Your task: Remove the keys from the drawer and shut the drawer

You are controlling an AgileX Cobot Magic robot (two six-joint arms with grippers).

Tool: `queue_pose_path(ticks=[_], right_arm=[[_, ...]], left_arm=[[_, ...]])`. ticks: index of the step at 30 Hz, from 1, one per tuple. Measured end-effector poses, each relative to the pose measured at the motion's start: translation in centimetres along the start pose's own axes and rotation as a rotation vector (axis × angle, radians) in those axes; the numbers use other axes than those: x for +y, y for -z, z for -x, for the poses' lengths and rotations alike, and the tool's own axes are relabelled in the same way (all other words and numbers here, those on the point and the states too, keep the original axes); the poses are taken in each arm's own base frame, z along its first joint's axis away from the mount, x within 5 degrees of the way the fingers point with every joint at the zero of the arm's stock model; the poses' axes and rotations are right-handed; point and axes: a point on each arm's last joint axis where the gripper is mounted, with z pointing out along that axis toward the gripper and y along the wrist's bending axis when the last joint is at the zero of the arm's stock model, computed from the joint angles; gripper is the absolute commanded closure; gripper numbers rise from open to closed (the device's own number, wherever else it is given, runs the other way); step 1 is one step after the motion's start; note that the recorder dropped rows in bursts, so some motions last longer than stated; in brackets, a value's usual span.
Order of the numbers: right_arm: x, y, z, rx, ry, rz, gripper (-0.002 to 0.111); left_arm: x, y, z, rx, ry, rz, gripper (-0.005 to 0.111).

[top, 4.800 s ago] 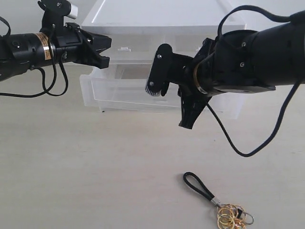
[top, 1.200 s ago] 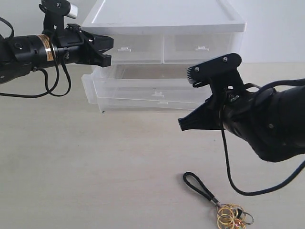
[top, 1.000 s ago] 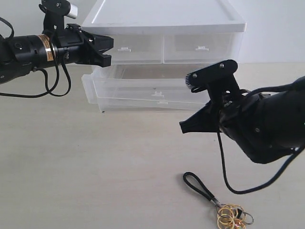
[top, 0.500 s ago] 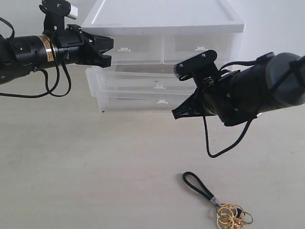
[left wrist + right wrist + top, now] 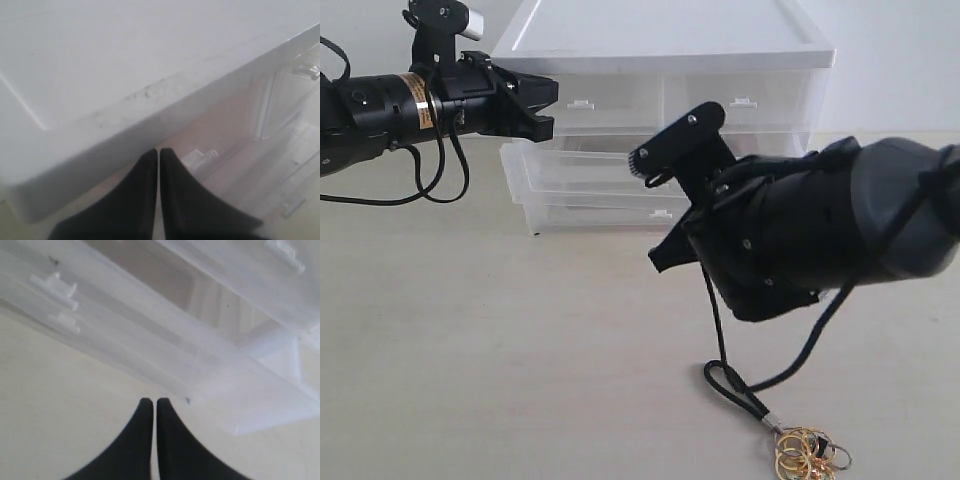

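Translucent drawer (image 5: pixel 570 172) has slid only partway in before the right pincer (image 5: pixel 151 402), tips pressed together; keys (image 5: pixel 807 452) already lie on the tabletop (image 5: pixel 470 350).

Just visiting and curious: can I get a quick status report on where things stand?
Left end effector shut, empty. Right end effector shut, empty. Keys out on table. Drawer looks only partway in, nothing blocking.

The right arm (image 5: pixel 790 240) hides the right half of the drawer (image 5: pixel 570 168) and of the lowest drawer (image 5: pixel 590 212). In the keys (image 5: pixel 810 455), single pieces are too small to tell apart.
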Motion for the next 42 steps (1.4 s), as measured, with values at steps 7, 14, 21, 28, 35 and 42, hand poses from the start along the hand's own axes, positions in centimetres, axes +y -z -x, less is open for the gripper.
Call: queue_pose_path(ticks=[7,14,21,28,35,42], right_arm=[[-1.0,-0.2,-1.7,-0.018,-0.032,-0.097,0.109],[-4.8,-3.2,-2.2,-0.005,-0.103,-0.157,0.109],[-7.0,-5.8,-3.3,0.09,-0.221,-0.108,0.109],[-7.4,-6.6,-3.0,0.132,-0.297,-0.037,0.109],[-6.7,-5.7,-2.6,0.105,-0.197,-0.071,0.109],[-7.0,-4.6,-1.5,0.055,-0.19,-0.057,0.109]], left_arm=[[0.0,0.0,0.0,0.0,0.0,0.0,0.103],[0.0,0.0,0.0,0.0,0.0,0.0,0.103],[-0.1,0.0,0.0,0.0,-0.002,-0.002,0.103],[0.0,0.0,0.0,0.002,-0.003,0.001,0.103],[0.1,0.6,0.8,0.038,-0.012,0.037,0.103],[0.2,1.6,1.1,0.086,0.084,0.068,0.103]])
